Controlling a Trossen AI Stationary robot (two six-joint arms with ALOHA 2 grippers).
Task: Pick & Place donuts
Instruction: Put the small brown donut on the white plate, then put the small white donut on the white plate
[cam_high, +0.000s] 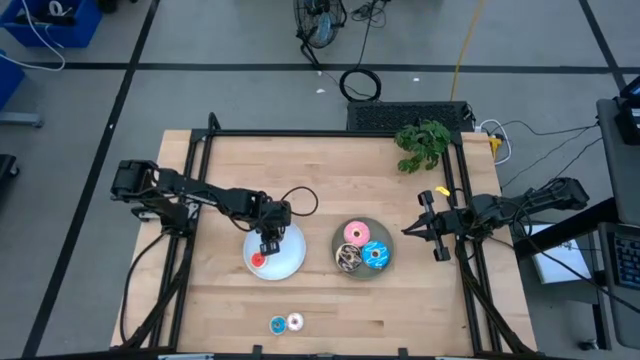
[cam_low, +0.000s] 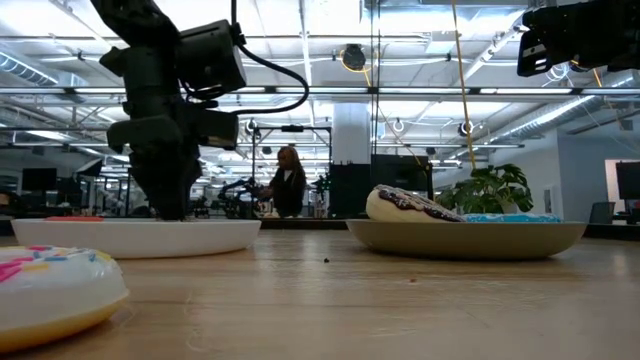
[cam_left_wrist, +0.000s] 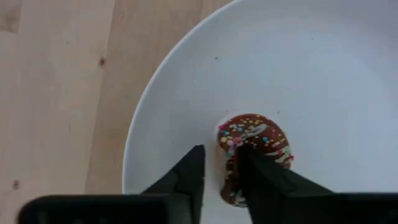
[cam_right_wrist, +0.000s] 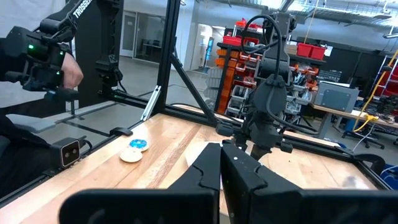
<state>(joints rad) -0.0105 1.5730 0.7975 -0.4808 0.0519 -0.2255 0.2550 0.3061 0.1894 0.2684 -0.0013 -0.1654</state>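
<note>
Here the left gripper (cam_high: 267, 243) hangs low over the white plate (cam_high: 289, 259), jaws slightly apart astride one side of a small brown sprinkled donut (cam_left_wrist: 254, 143) resting on the plate, apparently at release. The right gripper (cam_high: 412, 230) waits beside the grey plate (cam_high: 343, 243), jaws together, clear of the donuts it holds.

You have open bare wood between the round white plate (cam_high: 285, 262) and the round grey plate (cam_high: 345, 240), while the left gripper (cam_high: 268, 243) blocks the white plate from above.
</note>
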